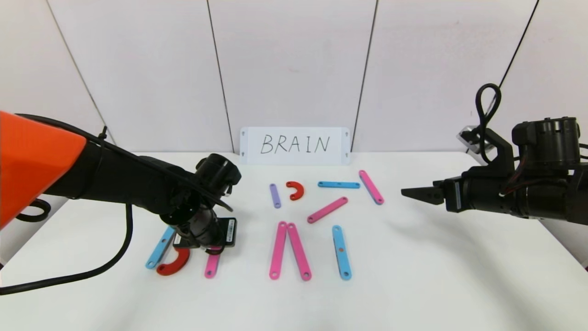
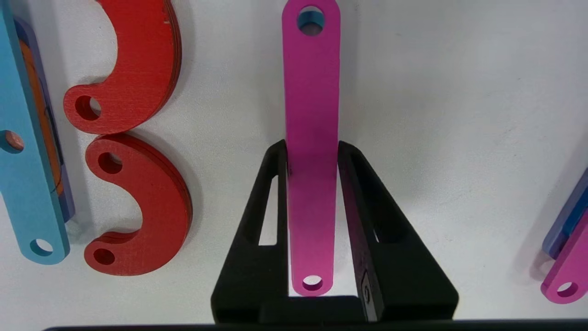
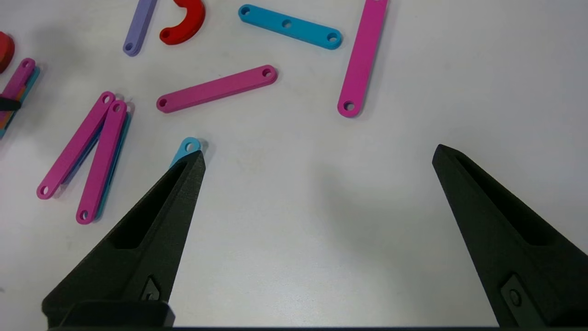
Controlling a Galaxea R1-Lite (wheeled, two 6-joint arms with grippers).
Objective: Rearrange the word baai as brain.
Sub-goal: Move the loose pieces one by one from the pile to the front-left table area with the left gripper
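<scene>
Left claw [image 2: 312, 151] pinching pink strip [image 2: 311, 115] beside red curves [image 2: 138, 202], likely placing R's upright. Next: release, lift clear. Right claw [image 3: 317, 156] spread, idle.

My left gripper [image 2: 312, 149]: black fingers, pink strip [image 2: 311, 151] between them. Beside it two red curves [image 2: 138, 202], grainy red faces; blue strip [image 2: 27, 151] with orange and purple showing at its edge. My left arm [image 1: 36, 161]: orange shell, black forearm. My right gripper [image 3: 317, 156]: black. Table [image 1: 413, 276]: white. Card [image 1: 295, 145]: white, black handwriting. Elsewhere: purple strip [image 1: 275, 196], small red curve [image 1: 295, 190], blue strip near card [image 1: 339, 185], pink pair [image 1: 289, 250], blue upright strip [image 1: 342, 252].
</scene>
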